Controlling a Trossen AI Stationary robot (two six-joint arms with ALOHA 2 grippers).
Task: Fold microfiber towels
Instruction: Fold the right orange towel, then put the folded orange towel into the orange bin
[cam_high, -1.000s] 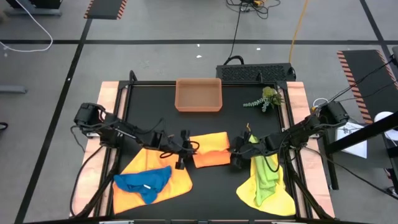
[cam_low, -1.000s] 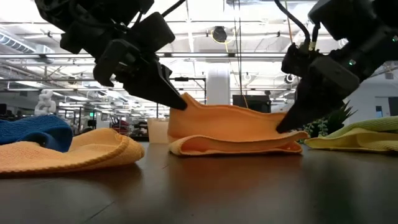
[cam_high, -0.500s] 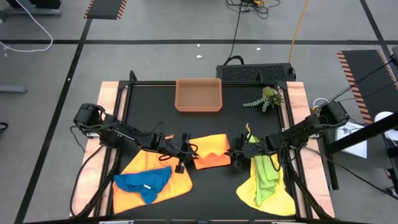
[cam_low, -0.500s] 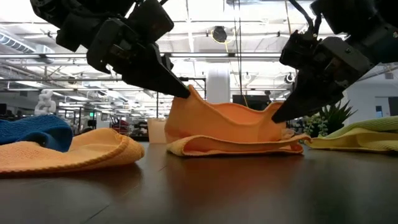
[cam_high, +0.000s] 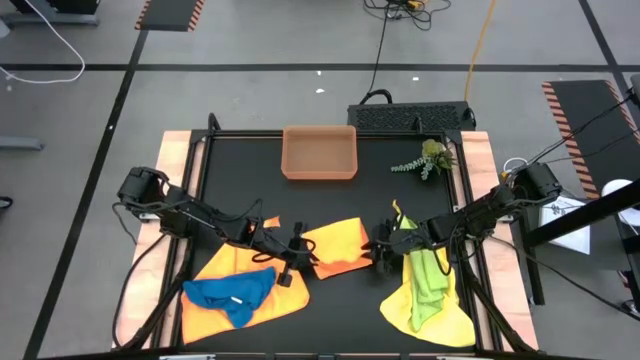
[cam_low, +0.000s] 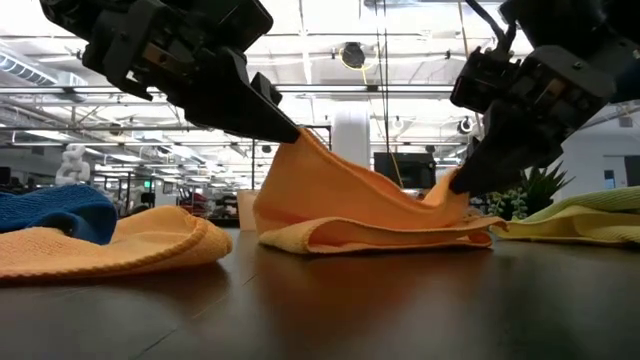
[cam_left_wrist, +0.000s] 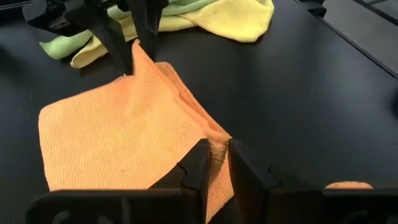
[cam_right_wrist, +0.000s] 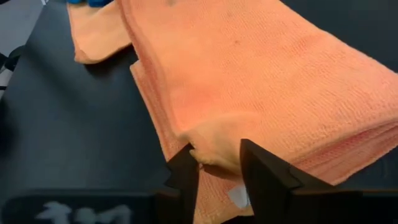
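An orange towel (cam_high: 338, 244) lies folded on the black table's middle, its lower layers flat on the table (cam_low: 380, 238). My left gripper (cam_high: 297, 250) is shut on the towel's left corner and holds it raised (cam_low: 296, 137). My right gripper (cam_high: 379, 250) is shut on its right corner (cam_low: 458, 186). A blue towel (cam_high: 233, 291) lies on a yellow-orange towel (cam_high: 290, 293) at the near left. A lime green towel (cam_high: 428, 277) lies on a yellow towel (cam_high: 440, 318) at the near right. My left gripper pinches the orange towel's upper-layer corner (cam_left_wrist: 216, 147) between its two fingers, slanting down from the table's left. The corner is lifted clear and the cloth slopes from it down to the layers on the table. My right gripper pinches the towel's opposite corner (cam_right_wrist: 214, 149) between its two fingers, slanting down from the table's right. That corner sits lower than the left one, just above the layers that lie on the table.
An orange-brown tray (cam_high: 320, 153) stands at the table's far middle, and a green plant sprig (cam_high: 425, 161) lies to its right. Bare table shows between the tray and the orange towel and along the near middle edge.
Both grippers have gone toward the table's near edge, the left one also up, each shut on its corner. The orange towel's upper layer has risen and come over toward the near edge; its lower layers have stayed on the table.
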